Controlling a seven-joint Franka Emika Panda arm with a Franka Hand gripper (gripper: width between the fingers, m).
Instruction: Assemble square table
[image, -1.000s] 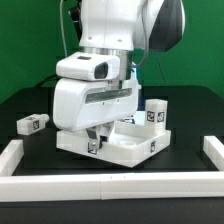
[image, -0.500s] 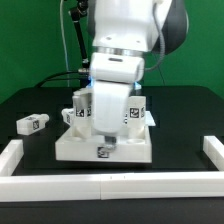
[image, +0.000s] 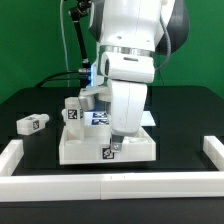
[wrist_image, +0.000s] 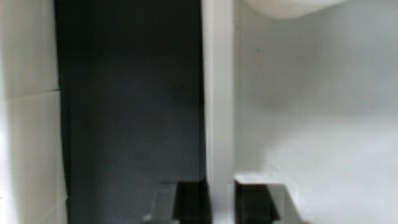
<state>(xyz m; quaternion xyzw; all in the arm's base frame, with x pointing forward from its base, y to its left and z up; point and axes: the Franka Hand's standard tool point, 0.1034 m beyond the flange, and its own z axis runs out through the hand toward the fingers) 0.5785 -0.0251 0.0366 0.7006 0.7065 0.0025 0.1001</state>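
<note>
The white square tabletop (image: 85, 148) lies on the black table, its raised rim up and a tag on its front wall. My gripper (image: 117, 143) reaches down over its front right part. In the wrist view my gripper (wrist_image: 226, 192) straddles the thin upright rim (wrist_image: 217, 90), with one dark finger (wrist_image: 192, 205) on each side, shut on it. One tagged white leg (image: 33, 124) lies apart at the exterior view's left. Another leg (image: 74, 110) stands on the tabletop, in its back left corner. A third white piece (image: 148, 119) shows behind my arm at the right.
Long low white border strips run along the front (image: 110, 186), the left (image: 10, 156) and the right (image: 212, 150). Tagged white surfaces (image: 100, 117) show behind the tabletop, partly hidden by my arm. A green wall stands at the back.
My wrist has swung toward the exterior view's right and turned. The tabletop has turned with it, from a skewed pose to squarely facing the front. The leg on the left has not moved.
</note>
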